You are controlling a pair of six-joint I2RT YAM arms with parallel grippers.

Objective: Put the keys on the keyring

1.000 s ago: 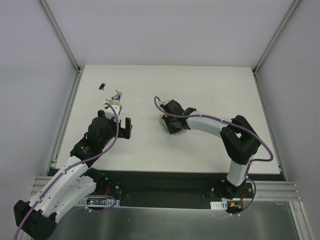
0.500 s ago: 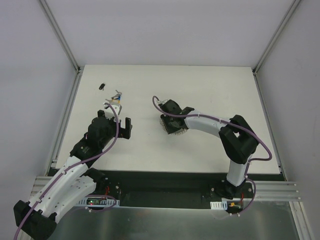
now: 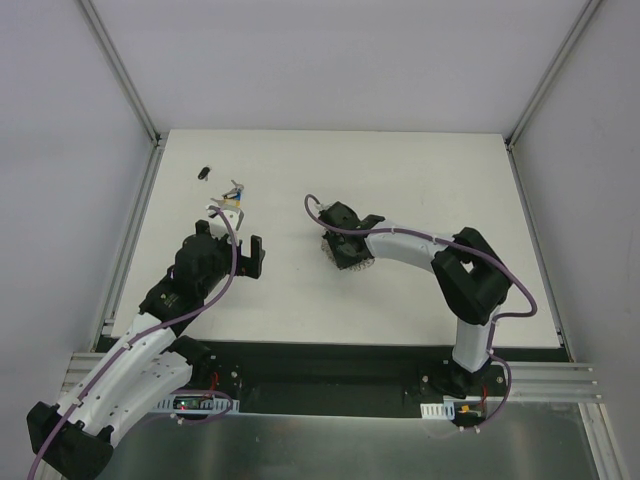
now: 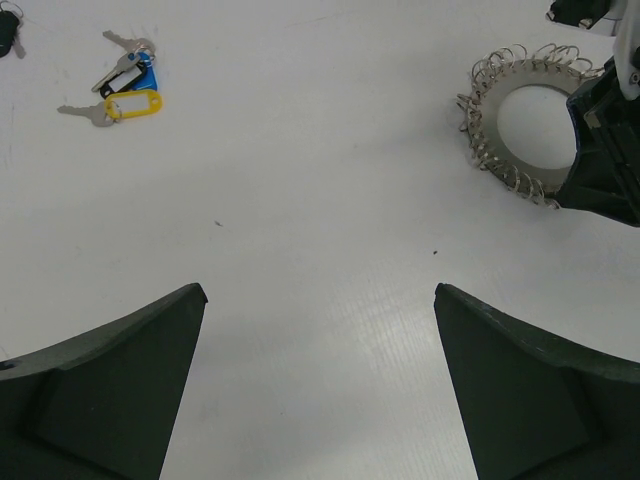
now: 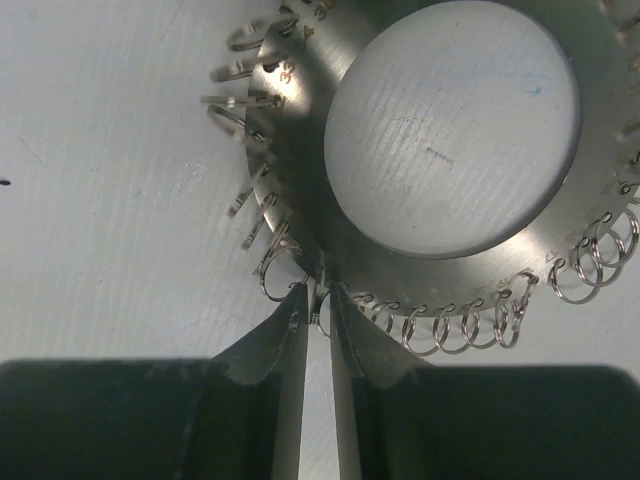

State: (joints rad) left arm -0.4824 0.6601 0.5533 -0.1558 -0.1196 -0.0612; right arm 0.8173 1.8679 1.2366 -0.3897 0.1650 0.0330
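Note:
The keyring point(image 5: 300, 130) is a grey metal doughnut with small wire loops round its rim; it also shows in the left wrist view point(image 4: 487, 104) and, mostly under the right gripper, in the top view point(image 3: 327, 246). My right gripper point(image 5: 318, 296) is closing on a wire loop at the ring's near rim point(image 3: 341, 250). The keys point(image 4: 128, 88) lie in a small cluster with yellow and blue tags at the far left point(image 3: 232, 198); no red tag shows. My left gripper point(image 4: 318, 292) is open and empty, just near of the keys point(image 3: 230, 240).
A small black object point(image 3: 204, 171) lies beyond the keys near the table's far left corner; it also shows in the left wrist view point(image 4: 8, 35). White walls and metal rails point(image 3: 130, 100) bound the table on three sides.
My right arm has shifted slightly to the left with the keyring not yet in its grip. The left arm and the keys have not moved.

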